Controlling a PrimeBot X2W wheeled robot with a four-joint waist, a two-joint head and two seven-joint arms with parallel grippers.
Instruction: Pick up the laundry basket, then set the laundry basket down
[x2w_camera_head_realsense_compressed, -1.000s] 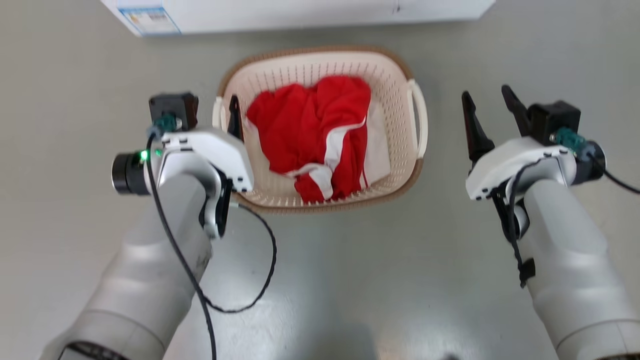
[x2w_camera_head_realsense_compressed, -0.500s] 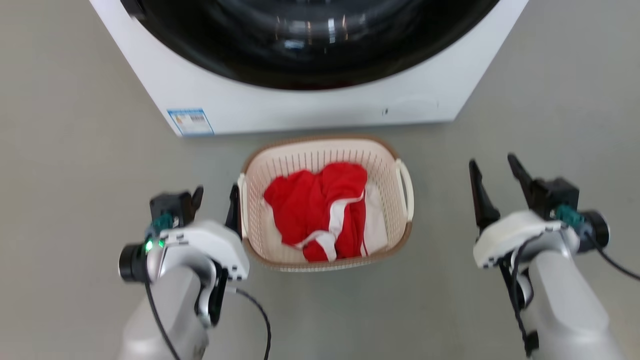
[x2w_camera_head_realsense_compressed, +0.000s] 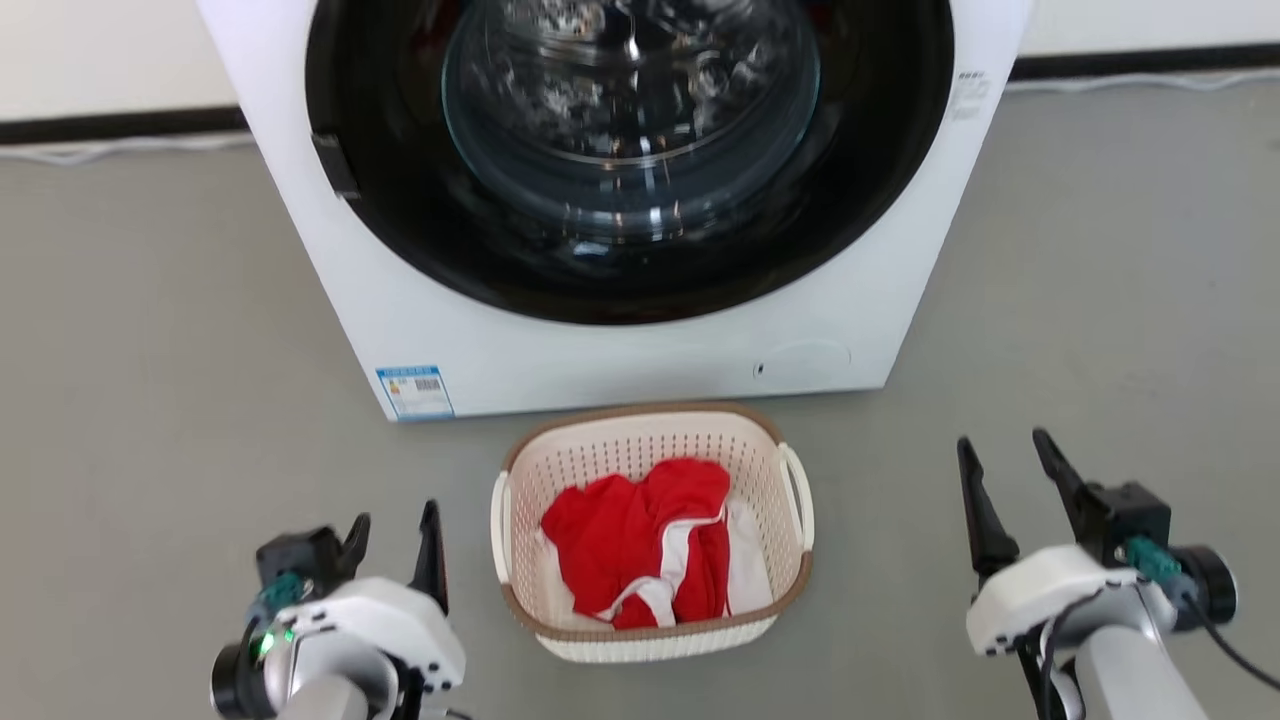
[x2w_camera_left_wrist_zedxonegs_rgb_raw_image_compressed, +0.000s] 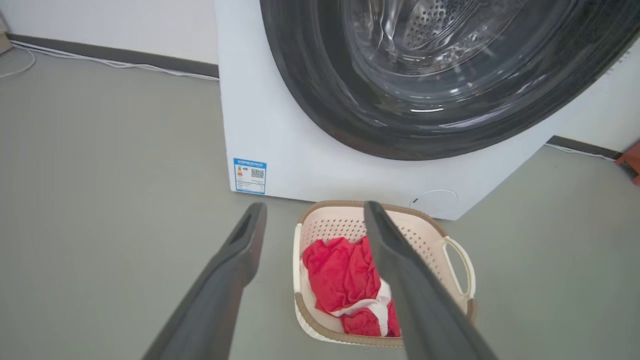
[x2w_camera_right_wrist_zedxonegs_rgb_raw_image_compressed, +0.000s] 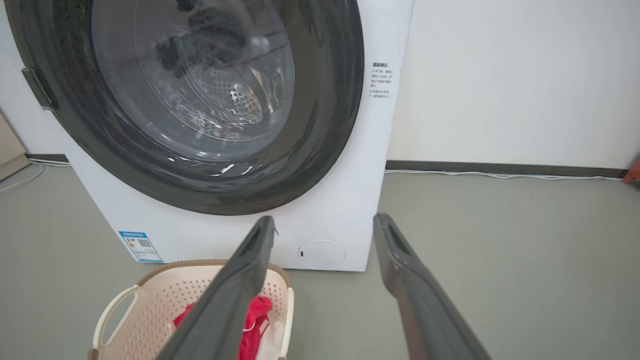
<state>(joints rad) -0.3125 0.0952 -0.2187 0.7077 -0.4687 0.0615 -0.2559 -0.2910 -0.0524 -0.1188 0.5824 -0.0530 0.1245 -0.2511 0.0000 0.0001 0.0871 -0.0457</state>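
Back comes the left gripper (x2w_camera_head_realsense_compressed: 395, 515) from the laundry basket (x2w_camera_head_realsense_compressed: 650, 632) as the head lifts. Both it and the right gripper (x2w_camera_head_realsense_compressed: 1002, 442) have fingers spread, empty. The laundry basket sits on the floor (x2w_camera_head_realsense_compressed: 150, 350) before the washing machine (x2w_camera_head_realsense_compressed: 600, 370), seemingly set down for loading.

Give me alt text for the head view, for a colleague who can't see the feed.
The laundry basket sits on the grey floor just in front of the white washing machine, with red and white clothing inside. The left gripper and right gripper, both open, flank it at a gap, touching nothing.
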